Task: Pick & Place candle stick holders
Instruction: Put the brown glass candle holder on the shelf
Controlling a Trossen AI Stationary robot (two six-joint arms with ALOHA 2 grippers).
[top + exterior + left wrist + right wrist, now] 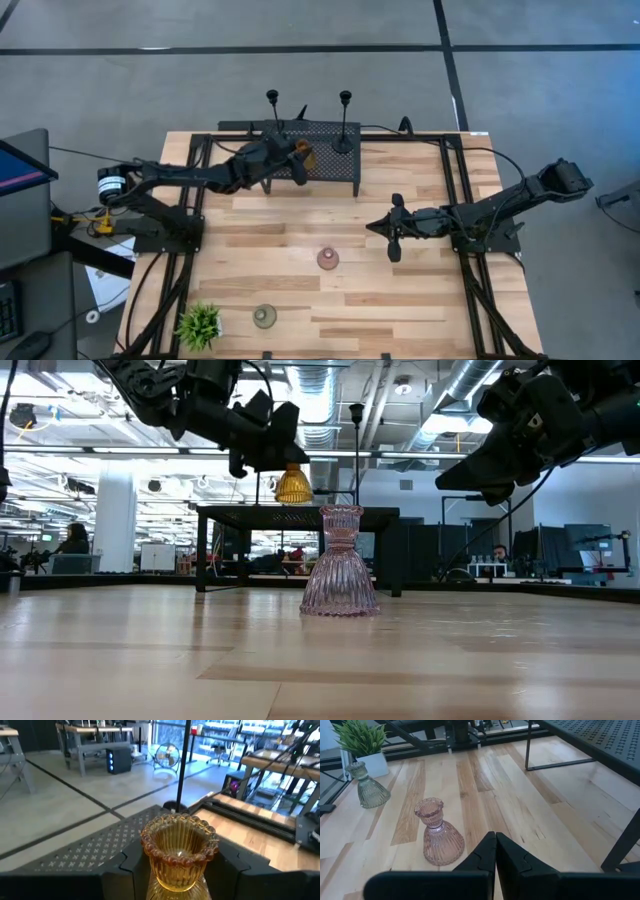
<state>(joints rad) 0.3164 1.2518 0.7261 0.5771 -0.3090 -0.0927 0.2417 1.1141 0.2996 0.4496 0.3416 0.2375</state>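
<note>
While the left gripper [296, 153] hangs over the black perforated metal stand [335, 165] at the far edge of the light wooden table [300, 225], its two dark fingers [125, 865] are clamped on the sides of the ribbed amber glass candle holder [179, 851], which it carries upright with its beaded rim uppermost. From table height the amber holder [293, 485] shows clear of the stand's top [296, 511], hanging just above it. One tall thin black candlestick with a round base [344, 125] stands on the stand, toward its right end, well apart from the left gripper; a second tall black candlestick [272, 110] rises at the stand's far left part, just beyond the left gripper, though its foot is hidden behind the arm. Nearer than the stand, out on the open table, the ribbed pink glass candle holder [328, 259] stands upright, directly in front of the stand in the low view [340, 562]. Farther from the stand, toward the table's near edge, sits the squat grey-green ribbed glass holder [264, 317], and just beside it, toward the near left corner, the small spiky green plant in a white pot [200, 324]. Off the stand's right front corner waits the right gripper [394, 227], raised above the table, its fingers pressed together on nothing, with the pink holder [439, 832] near its tips.
</note>
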